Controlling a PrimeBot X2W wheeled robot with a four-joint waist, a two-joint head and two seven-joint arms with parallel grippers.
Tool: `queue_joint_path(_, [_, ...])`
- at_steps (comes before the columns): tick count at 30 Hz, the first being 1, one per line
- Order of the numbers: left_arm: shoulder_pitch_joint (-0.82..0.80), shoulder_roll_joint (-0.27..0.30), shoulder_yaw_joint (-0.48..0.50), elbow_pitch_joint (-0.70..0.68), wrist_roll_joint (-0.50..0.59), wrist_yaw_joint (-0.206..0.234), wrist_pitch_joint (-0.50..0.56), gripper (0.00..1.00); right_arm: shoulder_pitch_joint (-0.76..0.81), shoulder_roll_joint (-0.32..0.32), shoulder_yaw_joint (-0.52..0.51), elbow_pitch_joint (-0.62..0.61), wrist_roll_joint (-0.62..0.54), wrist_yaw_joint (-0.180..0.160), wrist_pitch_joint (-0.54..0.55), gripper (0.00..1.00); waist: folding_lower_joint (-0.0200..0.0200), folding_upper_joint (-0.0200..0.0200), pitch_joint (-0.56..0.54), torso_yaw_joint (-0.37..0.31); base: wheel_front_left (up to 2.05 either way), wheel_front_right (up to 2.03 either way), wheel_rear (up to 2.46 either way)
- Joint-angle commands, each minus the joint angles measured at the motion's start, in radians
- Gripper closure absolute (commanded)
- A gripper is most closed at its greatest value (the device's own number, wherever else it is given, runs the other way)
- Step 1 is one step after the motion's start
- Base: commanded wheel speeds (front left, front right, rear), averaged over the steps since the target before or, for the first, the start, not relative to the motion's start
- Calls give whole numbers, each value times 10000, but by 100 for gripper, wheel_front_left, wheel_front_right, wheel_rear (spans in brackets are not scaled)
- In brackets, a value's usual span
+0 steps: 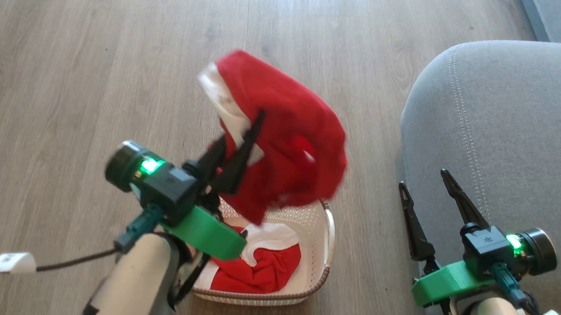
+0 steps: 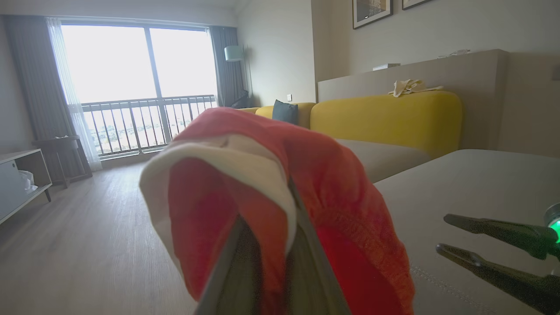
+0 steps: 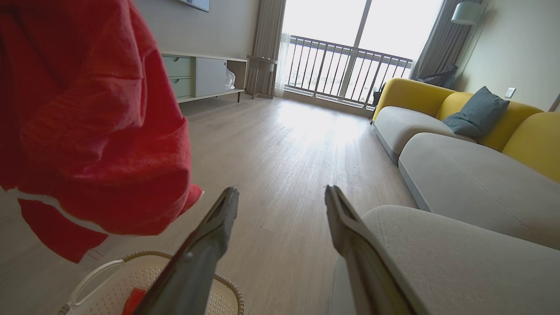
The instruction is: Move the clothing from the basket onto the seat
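Left gripper point(image 1: 240, 139) is clamped on a red garment point(image 1: 292, 138), lifted clear above the basket point(image 1: 327, 246). The cloth hangs bunched with its white band on the left and droops toward the basket. A second garment point(image 1: 261, 271), red and white, lies on the basket bottom. The seat point(image 1: 513, 121) is near, to the right of my load, across a strip of wood floor point(image 1: 68, 60); I judge a rightward swing is needed. Right gripper point(image 1: 422, 178) is spread wide and empty at the seat's edge. The cushion is broad, flat and bare. Beyond are a window point(image 2: 131, 78) and a yellow backrest point(image 2: 385, 118).
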Motion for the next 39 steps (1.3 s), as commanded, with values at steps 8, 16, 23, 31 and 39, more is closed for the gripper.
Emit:
queue_joint_path(8, [-196,81,-94,-413,-187,-48,-47,100,-152,-89,45,-424,-2,-2,-63,0,1,-1,22,4,0,0,0])
queue_joint_path(16, [-186,80,-48,-469,-214,-4,-47,100,-161,-77,-19,-432,-39,-2,-63,0,1,-1,0,-25,0,0,0])
queue_joint_path(23, [-189,80,4,-469,-186,-16,-47,100,-195,-95,-276,-813,175,-2,-63,0,1,-1,38,-50,0,0,0])
queue_joint_path(31, [-258,80,-3,-283,-99,-51,-47,100,-279,-1103,1055,-2311,594,-2,-63,0,1,-1,167,-46,0,0,0])
queue_joint_path(39, [-401,80,-49,-251,45,-48,-47,100,-411,-2524,3186,-3355,2184,-2,-63,0,1,-1,316,-45,0,0,0])
